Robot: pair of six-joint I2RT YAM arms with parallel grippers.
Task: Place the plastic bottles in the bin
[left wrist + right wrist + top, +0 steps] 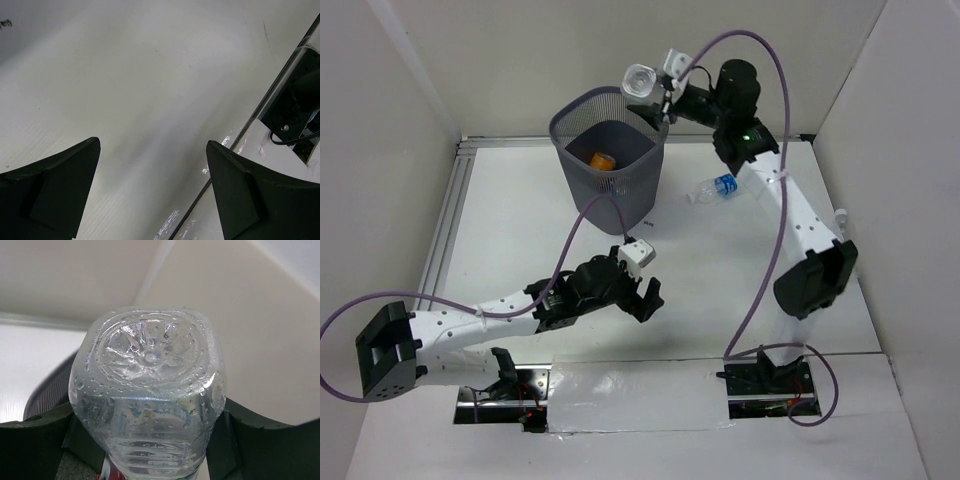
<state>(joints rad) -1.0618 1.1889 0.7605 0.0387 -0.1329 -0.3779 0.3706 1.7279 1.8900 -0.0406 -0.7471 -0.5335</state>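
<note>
Left tool (642, 296) hangs low over the desk (510, 230) in front of the bin (610, 195), jaws wide apart, nothing between them. The bin stands upright at far centre, with an orange bottle (603, 160) lying on its floor. Right tool (658, 92) grips a clear bottle (641, 79) over the bin's far right rim, and a blue-label bottle (716, 187) lies on the desk right of the bin, beside the right arm (790, 200).

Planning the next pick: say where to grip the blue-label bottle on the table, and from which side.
Grip the blue-label bottle across its labelled middle, probably from straight above: it lies on its side, leaving both long flanks open to pinch.
</note>
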